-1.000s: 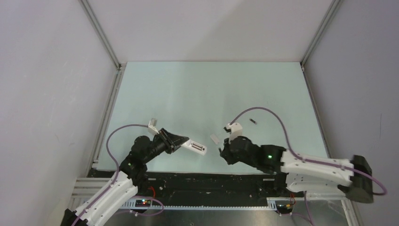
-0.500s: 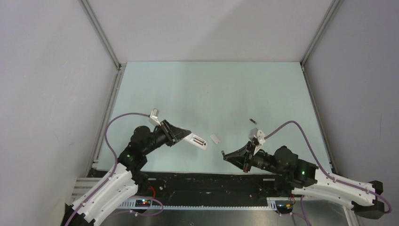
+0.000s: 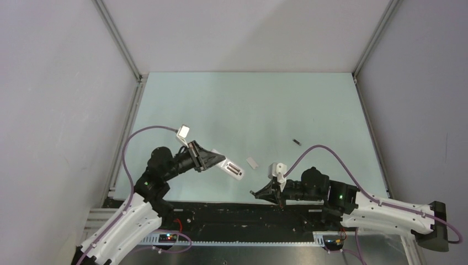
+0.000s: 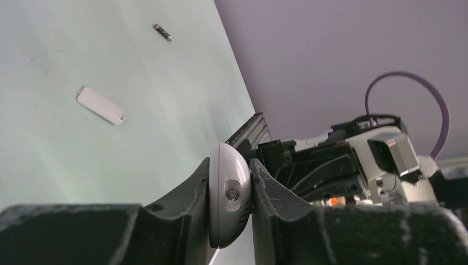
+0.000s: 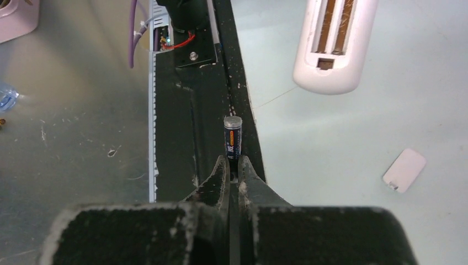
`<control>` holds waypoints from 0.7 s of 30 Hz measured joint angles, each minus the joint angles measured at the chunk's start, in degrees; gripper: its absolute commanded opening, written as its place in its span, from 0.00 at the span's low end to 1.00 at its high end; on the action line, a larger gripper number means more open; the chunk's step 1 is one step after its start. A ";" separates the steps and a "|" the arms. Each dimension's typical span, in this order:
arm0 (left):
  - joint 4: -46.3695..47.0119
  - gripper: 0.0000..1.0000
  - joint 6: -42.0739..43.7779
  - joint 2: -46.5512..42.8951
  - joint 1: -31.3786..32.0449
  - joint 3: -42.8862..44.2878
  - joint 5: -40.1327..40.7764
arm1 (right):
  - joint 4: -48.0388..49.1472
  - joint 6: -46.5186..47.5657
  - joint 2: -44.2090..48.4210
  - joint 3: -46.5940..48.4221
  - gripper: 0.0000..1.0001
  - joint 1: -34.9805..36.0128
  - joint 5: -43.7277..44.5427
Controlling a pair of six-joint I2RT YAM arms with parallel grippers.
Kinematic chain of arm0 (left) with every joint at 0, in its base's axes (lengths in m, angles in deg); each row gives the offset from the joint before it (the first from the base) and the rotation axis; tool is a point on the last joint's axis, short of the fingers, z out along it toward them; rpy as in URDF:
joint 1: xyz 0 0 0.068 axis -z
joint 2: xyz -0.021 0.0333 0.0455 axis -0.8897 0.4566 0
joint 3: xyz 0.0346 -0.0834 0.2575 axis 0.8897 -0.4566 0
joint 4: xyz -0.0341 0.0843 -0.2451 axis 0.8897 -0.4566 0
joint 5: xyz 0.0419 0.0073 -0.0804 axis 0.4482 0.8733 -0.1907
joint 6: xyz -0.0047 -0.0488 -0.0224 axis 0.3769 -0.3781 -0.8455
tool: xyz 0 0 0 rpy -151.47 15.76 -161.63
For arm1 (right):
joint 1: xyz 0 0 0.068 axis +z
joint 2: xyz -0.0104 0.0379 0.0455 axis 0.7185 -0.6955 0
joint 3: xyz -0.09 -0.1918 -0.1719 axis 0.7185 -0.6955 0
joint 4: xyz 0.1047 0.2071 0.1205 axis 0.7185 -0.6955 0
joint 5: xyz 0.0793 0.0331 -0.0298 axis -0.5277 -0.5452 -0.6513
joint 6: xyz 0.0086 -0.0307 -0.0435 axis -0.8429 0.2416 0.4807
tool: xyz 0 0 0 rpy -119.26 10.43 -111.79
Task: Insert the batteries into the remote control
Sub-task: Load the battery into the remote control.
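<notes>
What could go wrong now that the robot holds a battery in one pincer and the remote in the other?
1. The right pincer grips the battery only by its end, so it might tip or slip when pushed in.
2. It hangs by the table's black edge; dropped, it could fall off.
3. The left pincer pinches the remote at one end, so a push might twist it.
</notes>
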State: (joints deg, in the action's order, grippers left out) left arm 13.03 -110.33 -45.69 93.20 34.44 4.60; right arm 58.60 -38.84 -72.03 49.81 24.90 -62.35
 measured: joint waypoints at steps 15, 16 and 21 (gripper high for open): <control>5.09 0.00 10.40 -7.78 0.00 0.44 -8.00 | -5.40 6.25 0.35 10.36 0.00 -0.35 4.42; 5.73 0.00 10.45 -7.91 0.00 0.44 -8.74 | -5.60 6.32 0.17 10.45 0.00 -0.46 4.63; 8.81 0.00 10.40 -8.94 0.00 0.33 -11.45 | -8.33 6.58 -2.49 12.48 0.00 -0.74 5.18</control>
State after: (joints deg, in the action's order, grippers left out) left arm 21.84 -99.93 -54.63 93.20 34.77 -6.86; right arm 50.28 -32.26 -74.52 62.29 24.15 -57.17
